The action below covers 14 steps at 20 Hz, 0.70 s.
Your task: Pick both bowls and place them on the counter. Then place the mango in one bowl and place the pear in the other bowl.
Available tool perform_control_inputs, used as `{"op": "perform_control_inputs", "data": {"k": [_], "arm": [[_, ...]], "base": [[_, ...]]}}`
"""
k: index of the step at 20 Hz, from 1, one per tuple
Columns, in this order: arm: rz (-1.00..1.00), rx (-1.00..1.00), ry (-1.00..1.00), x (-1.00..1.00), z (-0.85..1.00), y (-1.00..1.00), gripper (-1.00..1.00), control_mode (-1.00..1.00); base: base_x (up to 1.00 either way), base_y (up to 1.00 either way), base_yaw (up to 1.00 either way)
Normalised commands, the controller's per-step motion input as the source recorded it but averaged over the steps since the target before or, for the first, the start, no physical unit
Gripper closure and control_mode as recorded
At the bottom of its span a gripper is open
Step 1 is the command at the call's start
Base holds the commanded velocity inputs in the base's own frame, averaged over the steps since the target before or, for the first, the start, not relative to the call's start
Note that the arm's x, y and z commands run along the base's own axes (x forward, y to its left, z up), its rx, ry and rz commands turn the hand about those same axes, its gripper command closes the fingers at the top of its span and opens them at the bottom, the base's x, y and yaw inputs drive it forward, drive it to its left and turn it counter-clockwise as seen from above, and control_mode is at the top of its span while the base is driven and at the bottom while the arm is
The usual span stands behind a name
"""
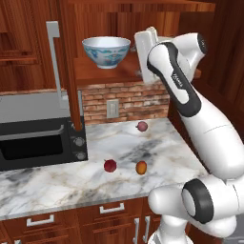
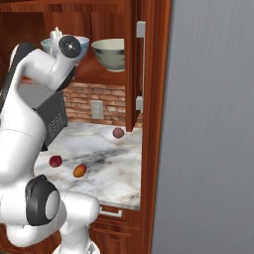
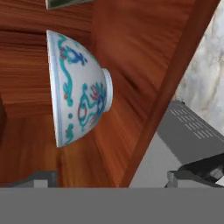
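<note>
The two bowls were seen on the wooden shelf (image 1: 95,74) inside the open cupboard, above the table (image 1: 57,183). The floral bowl (image 1: 106,51) stood upright near the shelf's front edge, and the grey-green bowl (image 2: 109,53) sat beside it on the same shelf. The mango (image 1: 141,167) and the dark red pear (image 1: 110,165) lay close together on the table, with a paler pinkish fruit (image 1: 142,126) further back near the brick wall.

The end effector (image 3: 111,177) was raised to shelf height just beside the floral bowl, with its jaws spread wide and nothing held between them. In the hand view the bowl appeared rolled on its side, a result of the hand's own rotation.

The step in hand was judged to be the approach to the floral bowl. A good grasp would call for one finger to be brought inside the rim and the other outside, so that the wall was pinched. The bowl would best be lifted slightly before being drawn out, so that the cupboard post (image 1: 69,66) and the neighbouring bowl were not struck.
</note>
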Motion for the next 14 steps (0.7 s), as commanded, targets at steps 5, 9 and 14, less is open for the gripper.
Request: {"op": "perform_control_inputs", "data": {"k": [5,9,14], "arm": [[0.0,0.02,0.14,0.54,0.21,0.03,-1.0,-1.0],[0.0,0.0,0.0,0.5,0.07,0.08,-1.0,-1.0],[0.0,0.0,0.0,0.52,-0.1,0.17,-1.0,-1.0]], "base": [[0.0,0.0,0.0],[0.0,0.0,0.0],[0.0,0.0,0.0]]}}
